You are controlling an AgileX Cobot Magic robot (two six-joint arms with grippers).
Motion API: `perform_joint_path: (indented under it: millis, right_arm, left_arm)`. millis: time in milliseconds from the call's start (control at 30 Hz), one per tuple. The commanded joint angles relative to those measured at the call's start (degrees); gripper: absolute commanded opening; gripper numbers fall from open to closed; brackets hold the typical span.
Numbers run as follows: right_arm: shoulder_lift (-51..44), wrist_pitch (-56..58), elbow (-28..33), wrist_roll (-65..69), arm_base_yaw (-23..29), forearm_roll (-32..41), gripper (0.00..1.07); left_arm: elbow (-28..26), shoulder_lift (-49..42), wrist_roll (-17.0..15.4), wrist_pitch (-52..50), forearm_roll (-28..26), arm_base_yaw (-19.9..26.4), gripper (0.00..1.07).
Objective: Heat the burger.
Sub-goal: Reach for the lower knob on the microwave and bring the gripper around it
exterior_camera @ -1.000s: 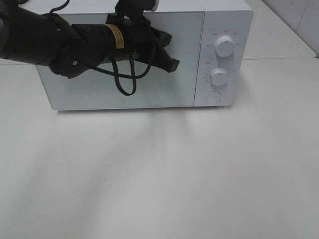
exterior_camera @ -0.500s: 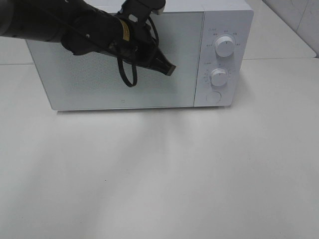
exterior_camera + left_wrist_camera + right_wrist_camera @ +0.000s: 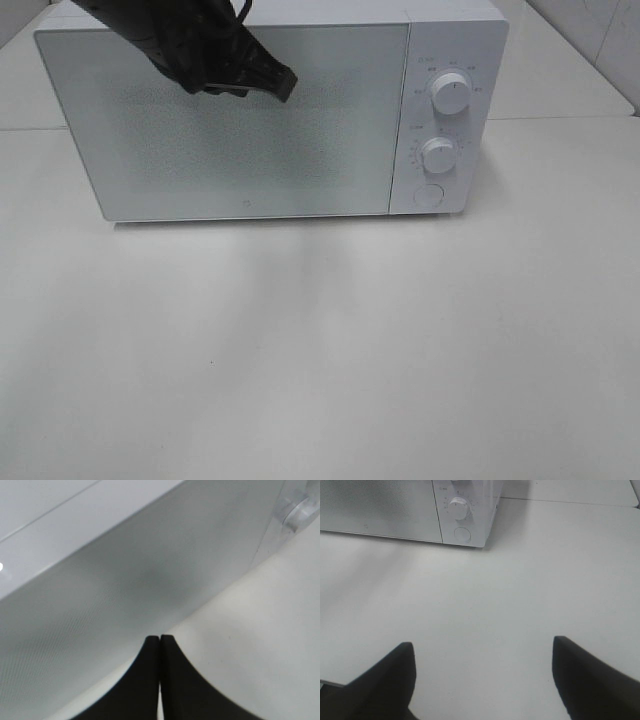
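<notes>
The burger shows in no view, so I cannot tell where it lies or how it sits relative to either end effector. The frosted door [image 3: 230, 140] of the microwave [image 3: 450, 30] is shut flush and hides whatever is behind it.

The left end effector [image 3: 282, 84] hangs in front of the top of the door, near its upper edge and well left of the upper knob [image 3: 451, 94]. In the left wrist view its two black fingers [image 3: 145, 680] are pressed together with only a hairline seam between them and nothing caught there.

The right end effector [image 3: 482, 650] hovers over the bare white bench [image 3: 320, 350], well apart from the microwave's front. Its fingers are spread wide and hold nothing. Its camera looks toward the lower knob [image 3: 439, 155] and the round button [image 3: 428, 195] beneath it, at the right end of the microwave.
</notes>
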Motion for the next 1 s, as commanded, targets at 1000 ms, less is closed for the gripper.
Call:
perform_joint_path:
  millis: [1000]
  right_arm:
    - [-1.5, -0.9, 0.1, 0.0, -0.2, 0.0, 0.72]
  left_arm:
    - [8.0, -18.1, 0.2, 35.7, -5.0, 24.0, 0.0]
